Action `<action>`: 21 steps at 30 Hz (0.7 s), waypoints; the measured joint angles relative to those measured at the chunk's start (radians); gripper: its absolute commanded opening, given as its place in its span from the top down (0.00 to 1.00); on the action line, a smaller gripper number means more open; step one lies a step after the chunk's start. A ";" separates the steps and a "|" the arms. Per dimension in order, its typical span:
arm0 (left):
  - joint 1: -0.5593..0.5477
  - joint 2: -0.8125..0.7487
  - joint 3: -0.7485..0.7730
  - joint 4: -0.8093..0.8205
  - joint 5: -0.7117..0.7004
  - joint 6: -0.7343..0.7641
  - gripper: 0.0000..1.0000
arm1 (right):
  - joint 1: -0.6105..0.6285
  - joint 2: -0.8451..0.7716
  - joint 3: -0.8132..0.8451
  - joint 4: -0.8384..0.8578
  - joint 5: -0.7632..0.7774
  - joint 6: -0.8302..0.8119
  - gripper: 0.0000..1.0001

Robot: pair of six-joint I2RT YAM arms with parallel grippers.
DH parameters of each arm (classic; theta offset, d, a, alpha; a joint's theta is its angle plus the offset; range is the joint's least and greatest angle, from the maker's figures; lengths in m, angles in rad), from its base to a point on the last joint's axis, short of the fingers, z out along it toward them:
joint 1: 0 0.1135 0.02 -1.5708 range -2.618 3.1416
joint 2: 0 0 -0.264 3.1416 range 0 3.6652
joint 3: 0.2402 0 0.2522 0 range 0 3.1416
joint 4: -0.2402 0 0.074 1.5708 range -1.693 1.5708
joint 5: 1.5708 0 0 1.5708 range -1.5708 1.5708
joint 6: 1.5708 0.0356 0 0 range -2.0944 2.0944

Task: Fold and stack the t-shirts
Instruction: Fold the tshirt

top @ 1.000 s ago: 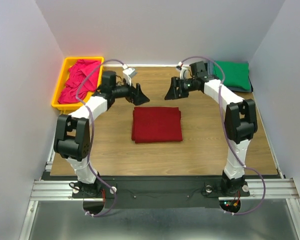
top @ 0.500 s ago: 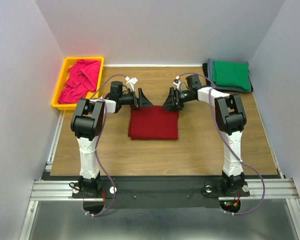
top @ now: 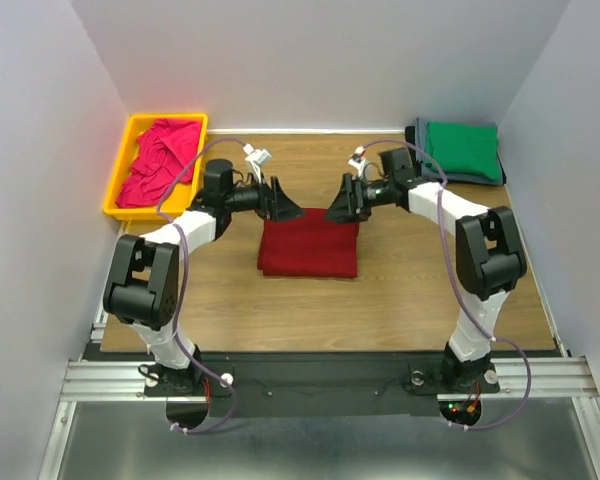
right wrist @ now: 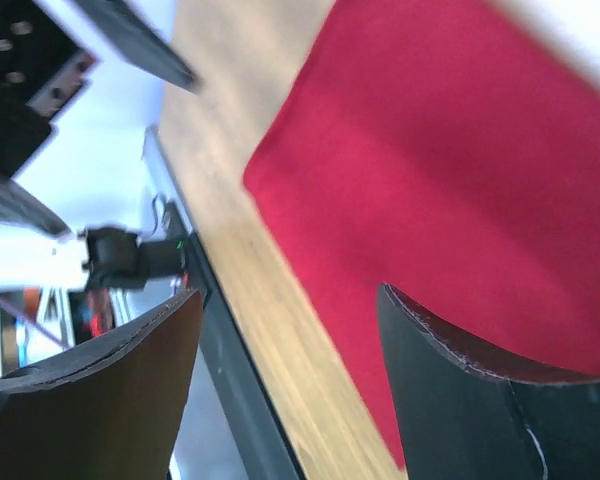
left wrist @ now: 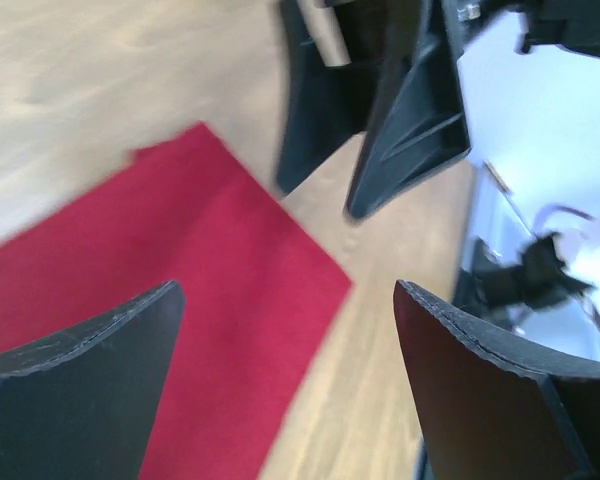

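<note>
Two arms have closed in on the red shirt (top: 308,250) within the last second. A second ago they hung beyond its far edge. Now the left end effector (top: 285,205) sits at the far left corner and the right end effector (top: 340,208) at the far right corner. Over the same second the shirt has slid a little left and a little toward the far side.

Both end effectors are wide open and hold nothing. Each wrist view shows only red cloth and bare wood between the fingers. My reading is that this shirt is already folded, and the arms are either squaring its far edge or lining up to lift it by the corners.

The red shirt lies flat at the middle of the worktop (top: 230,290) as a neat rectangle. Its long axis runs left to right, and its edges are nearly square to the worktop. No collar or sleeve shows, so I cannot tell which way it points.

A green shirt (top: 465,148) lies folded on a grey shirt (top: 418,135) at the far right corner, which is probably where the stack is being built. A pink shirt (top: 158,160) lies crumpled in the bin (top: 113,195) at the far left, not yet folded.
</note>
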 measured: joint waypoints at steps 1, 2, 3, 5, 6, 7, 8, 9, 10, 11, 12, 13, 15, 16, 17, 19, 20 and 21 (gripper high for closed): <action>-0.014 -0.003 -0.020 0.028 0.014 -0.015 0.02 | 0.018 -0.007 -0.020 0.021 -0.010 0.006 0.24; -0.023 0.008 -0.037 0.047 0.021 -0.028 0.02 | 0.029 -0.005 -0.037 0.035 -0.018 0.012 0.24; -0.034 0.028 -0.055 0.064 0.031 -0.041 0.02 | 0.043 0.009 -0.054 0.046 -0.025 0.015 0.24; -0.044 0.103 -0.090 0.085 0.037 -0.068 0.02 | 0.061 0.051 -0.077 0.053 -0.029 0.014 0.25; -0.043 0.136 -0.100 0.085 0.036 -0.076 0.02 | 0.065 0.096 -0.092 0.053 -0.028 0.011 0.25; -0.039 0.182 -0.109 0.084 0.035 -0.083 0.02 | 0.063 0.124 -0.098 0.052 -0.026 0.009 0.25; -0.035 0.220 -0.111 0.084 0.035 -0.087 0.02 | 0.056 0.161 -0.098 0.051 -0.030 0.009 0.27; -0.027 0.265 -0.110 0.108 0.061 -0.105 0.02 | 0.048 0.180 -0.096 0.052 -0.060 0.014 0.27; -0.013 0.279 -0.097 0.115 0.084 -0.116 0.02 | 0.029 0.210 -0.086 0.051 -0.090 0.018 0.27; -0.004 0.286 -0.082 0.121 0.085 -0.119 0.02 | 0.018 0.221 -0.071 0.048 -0.102 0.016 0.27; 0.005 0.300 -0.062 0.125 0.082 -0.117 0.02 | 0.007 0.232 -0.050 0.044 -0.101 0.011 0.27; 0.014 0.314 -0.042 0.125 0.080 -0.114 0.02 | -0.002 0.242 -0.027 0.041 -0.097 0.008 0.27; 0.035 0.335 0.001 0.108 0.076 -0.101 0.02 | -0.023 0.256 0.024 0.034 -0.078 -0.009 0.26; 0.046 0.337 0.019 0.092 0.066 -0.091 0.02 | -0.030 0.256 0.037 0.032 -0.072 -0.014 0.27; 0.055 0.333 0.025 0.083 0.061 -0.081 0.02 | -0.037 0.254 0.050 0.029 -0.065 -0.021 0.26; 0.066 0.310 0.024 0.055 0.059 -0.071 0.02 | -0.047 0.236 0.055 0.028 -0.055 -0.027 0.26; 0.072 0.275 0.009 0.045 0.055 -0.069 0.02 | -0.053 0.215 0.041 0.024 -0.054 -0.024 0.26; 0.074 0.240 -0.011 0.031 0.057 -0.069 0.02 | -0.055 0.203 0.031 0.023 -0.055 -0.023 0.26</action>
